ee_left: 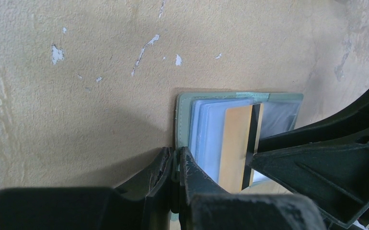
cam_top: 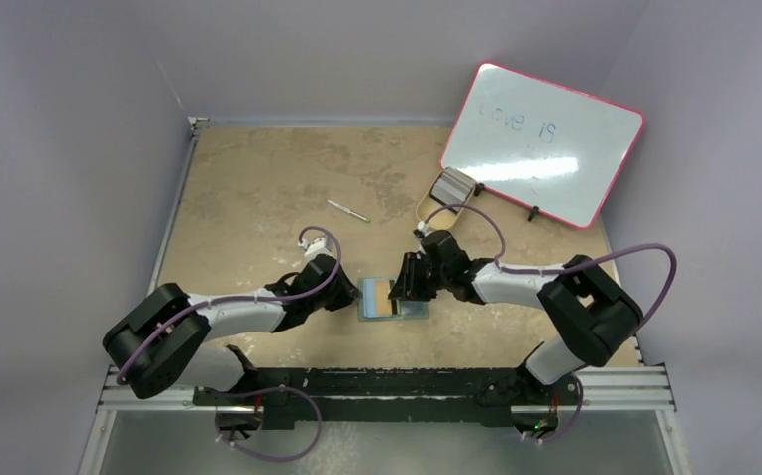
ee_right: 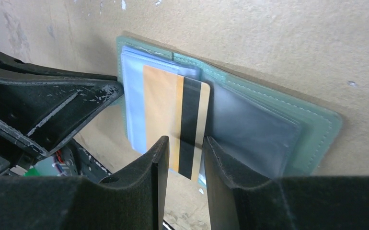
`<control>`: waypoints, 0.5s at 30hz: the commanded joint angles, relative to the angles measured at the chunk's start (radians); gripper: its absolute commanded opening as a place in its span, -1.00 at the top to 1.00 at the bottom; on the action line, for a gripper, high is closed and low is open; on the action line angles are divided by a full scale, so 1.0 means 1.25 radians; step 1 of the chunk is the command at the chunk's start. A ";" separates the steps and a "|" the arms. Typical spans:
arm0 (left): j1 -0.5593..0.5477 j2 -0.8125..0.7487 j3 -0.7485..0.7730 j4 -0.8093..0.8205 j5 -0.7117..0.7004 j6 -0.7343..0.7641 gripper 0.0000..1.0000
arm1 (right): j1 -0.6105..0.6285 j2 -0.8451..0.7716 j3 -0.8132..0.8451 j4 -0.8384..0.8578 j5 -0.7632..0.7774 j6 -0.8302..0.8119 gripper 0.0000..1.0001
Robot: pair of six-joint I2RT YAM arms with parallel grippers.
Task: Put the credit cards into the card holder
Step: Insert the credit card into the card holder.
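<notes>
Right pincer: my right gripper [ee_right: 182,143] hovers with its jaws parted by a narrow gap and clamped on nothing.
What sits in that gap: the near end of one credit card [ee_right: 173,105], orange with a dark band, shown face-on and not pinched.
Card's long axis: it runs along the line of my right fingers, away from them and onto the holder.
Card against holder: it lies over the pale blue pockets beside the fold, with its near end still within the holder's outline. I cannot tell whether its far end is inside a sleeve.
Card holder: the card holder [ee_right: 317,129] lies open and flat on the table, directly ahead of my right fingertips.
Left pincer: my left gripper [ee_left: 174,155] is closed on the holder's green edge and pins it from the opposite side.
Nearer arm: the right one is nearer the card, judging from both wrist views.
Coming move: probably a right-hand grip on the card, with the left grip releasing the holder.
Remaining cards: the stack of credit cards [cam_top: 453,184] sits well apart, just beside the whiteboard [cam_top: 545,139].
</notes>
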 commanded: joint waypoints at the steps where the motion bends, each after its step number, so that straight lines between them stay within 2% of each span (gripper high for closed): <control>1: -0.001 0.003 -0.017 -0.021 0.003 -0.001 1.00 | 0.020 0.020 0.049 0.020 0.002 0.009 0.30; 7: -0.001 0.017 -0.005 -0.026 0.004 0.003 1.00 | 0.032 0.017 0.061 0.037 -0.004 0.016 0.36; 15: -0.001 0.016 0.016 -0.052 -0.001 0.006 1.00 | 0.032 0.023 0.041 0.034 -0.014 0.013 0.58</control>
